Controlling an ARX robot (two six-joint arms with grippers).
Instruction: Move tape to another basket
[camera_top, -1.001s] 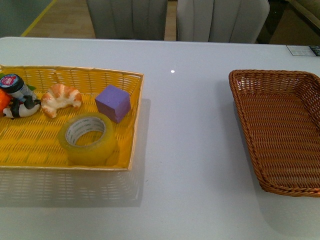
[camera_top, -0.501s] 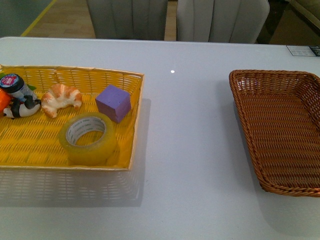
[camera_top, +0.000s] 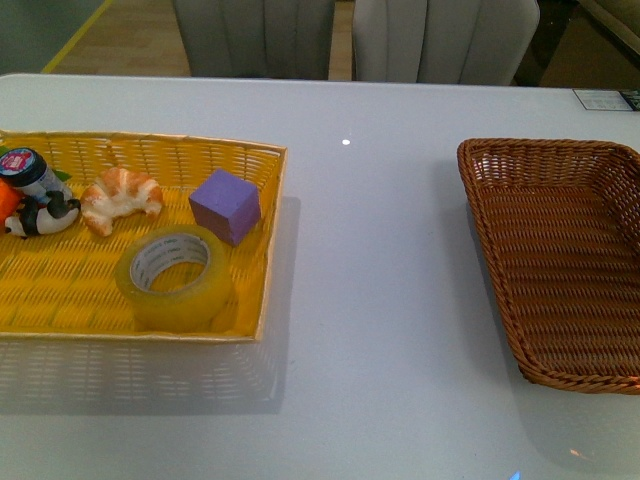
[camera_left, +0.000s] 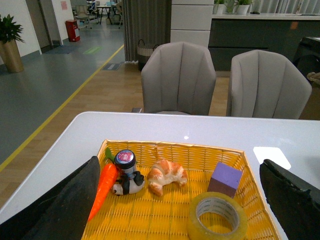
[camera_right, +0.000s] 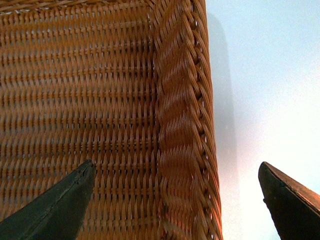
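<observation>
The yellowish tape roll (camera_top: 175, 277) lies flat in the near right part of the bright yellow basket (camera_top: 270, 240), just in front of the purple cube (camera_top: 226, 205). The tape also shows in the left wrist view (camera_left: 217, 216). The dark-brown wicker basket (camera_top: 490, 250) sits empty at the right of the table. Neither gripper shows in the front view. My left gripper (camera_left: 180, 200) is open, above and short of the yellow basket, facing the tape. My right gripper (camera_right: 177, 200) is open and empty, straddling the brown basket's braided rim (camera_right: 182, 125).
The yellow basket also holds a croissant (camera_top: 121, 197), a small penguin toy (camera_top: 45, 215), a dark-lidded jar (camera_top: 30, 170) and a carrot (camera_left: 104, 187). Two grey chairs (camera_top: 440, 40) stand behind the white table (camera_top: 380, 300).
</observation>
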